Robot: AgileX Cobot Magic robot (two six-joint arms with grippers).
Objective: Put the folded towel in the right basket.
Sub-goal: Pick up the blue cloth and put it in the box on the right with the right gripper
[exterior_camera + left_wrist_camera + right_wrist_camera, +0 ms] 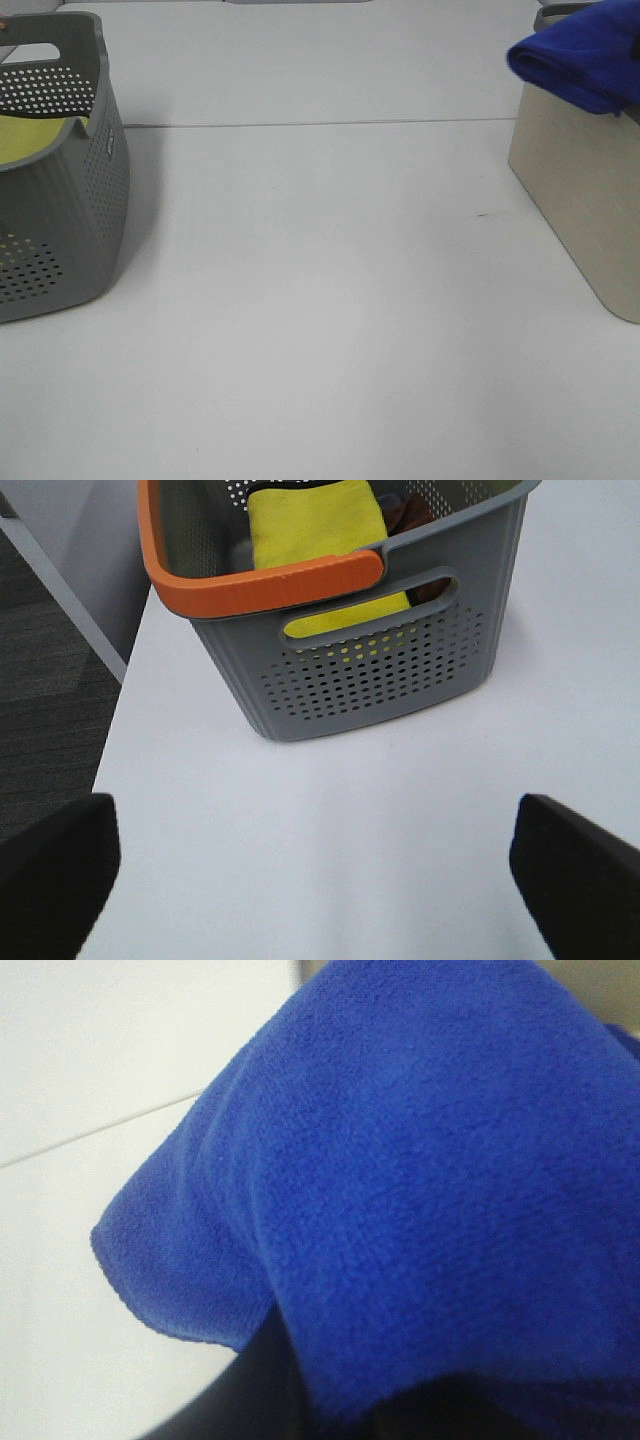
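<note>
Well, the folded blue terry towel (585,55) is hanging from the right gripper at the counter's far right corner, over the top rim of the plain beige solid-walled basket (575,190) that is standing along the right edge. I cannot tell from where I stand whether the cloth is touching that rim. In the right wrist view the towel (400,1190) is filling nearly everything, and only a dark bit of the right gripper (250,1405) is showing under it, clenched on the cloth.

Over at the left edge of the white counter (320,320), the grey perforated plastic basket with an orange handle (380,670) is sitting with a yellow folded cloth (315,525) inside it. The left gripper (315,880) is hovering near that basket, spread wide and grasping nothing.
</note>
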